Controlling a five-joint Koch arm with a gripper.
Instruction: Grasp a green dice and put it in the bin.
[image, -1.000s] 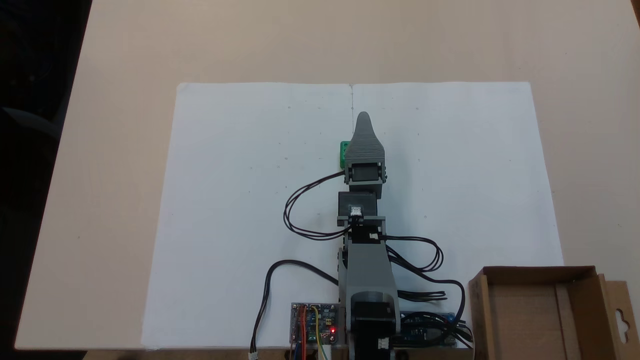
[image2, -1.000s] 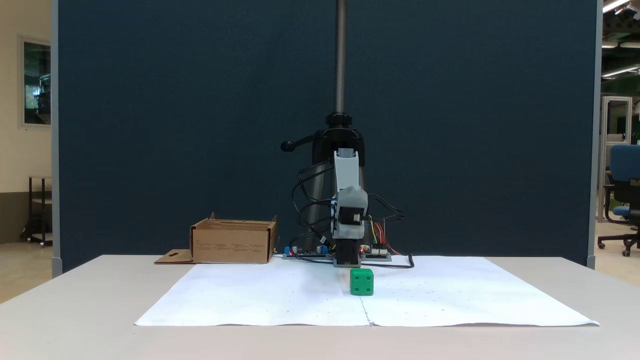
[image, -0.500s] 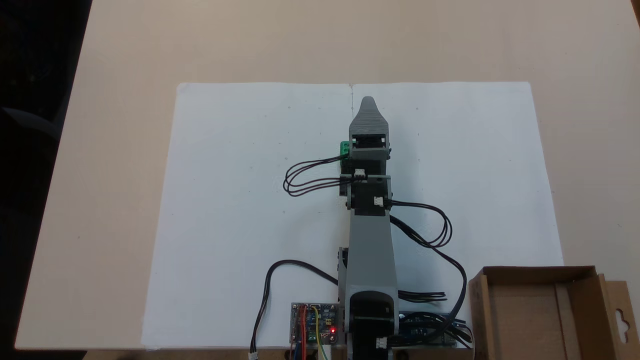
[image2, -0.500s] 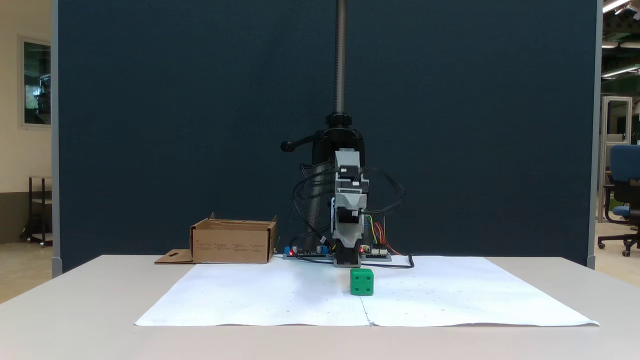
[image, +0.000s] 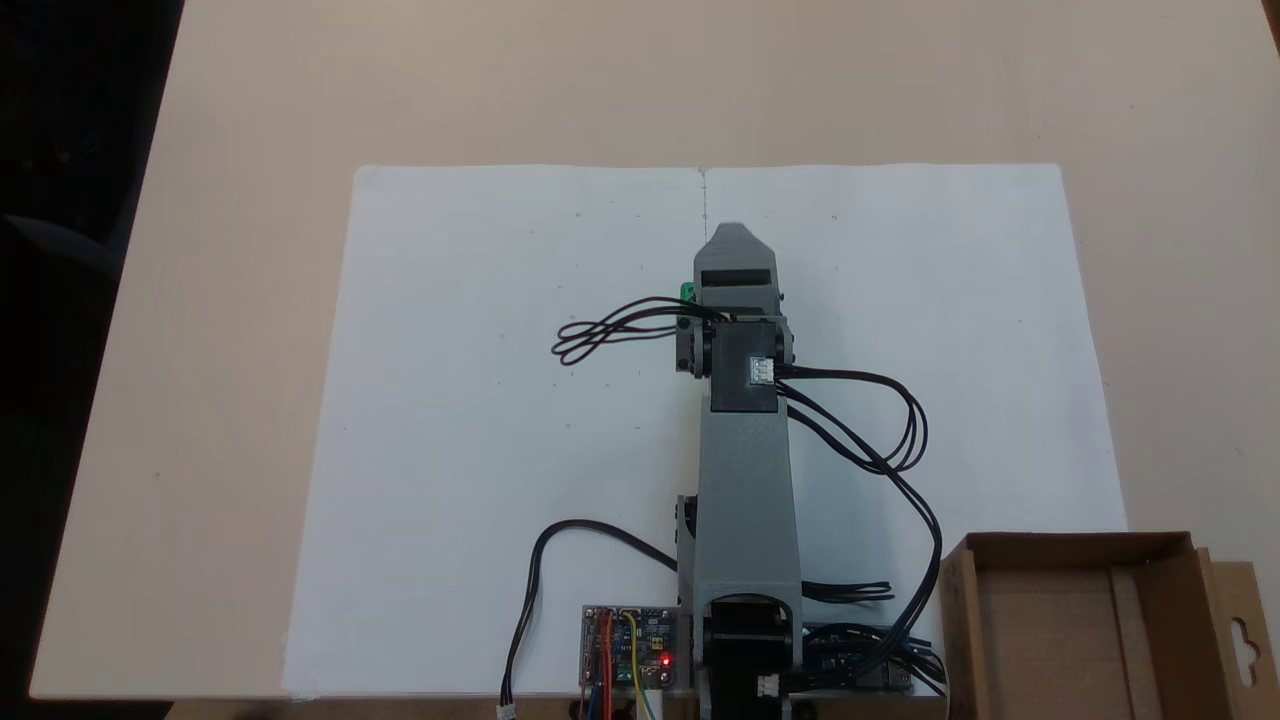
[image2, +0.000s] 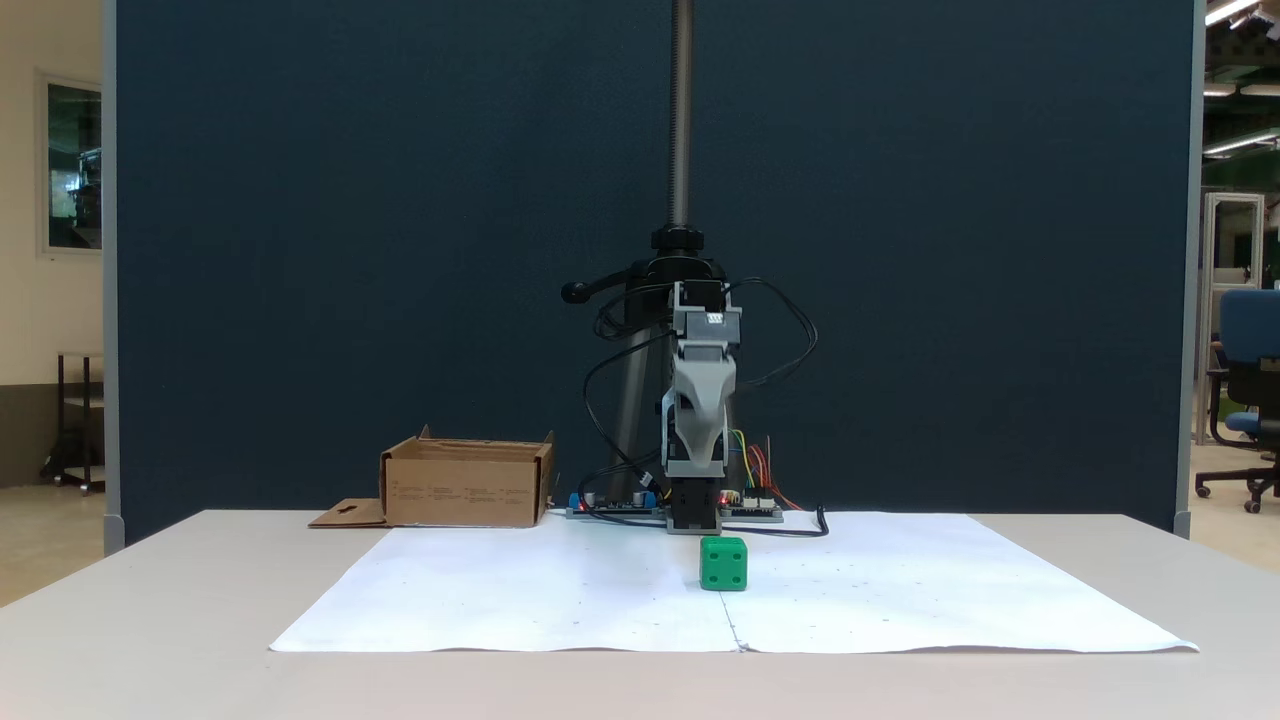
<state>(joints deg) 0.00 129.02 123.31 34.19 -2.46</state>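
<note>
Pincer (image2: 697, 440): hung above the bench (image2: 150, 600), pointing down, nothing in it; whether spread or pressed together could not be told. Green dice (image2: 723, 563): sat on the white paper (image: 480, 420), below the pincer, untouched. Bin (image: 1075, 625): at five o'clock of the paper in the top-down fixed view, apparently empty. Progress: grasp, carry and drop all remained. Writing: faint print on the bin's side, unreadable.

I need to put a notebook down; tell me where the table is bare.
Free: the white paper left of the arm, and its right half above the box. Crowded: the near edge, with circuit boards and cables by the arm.
</note>
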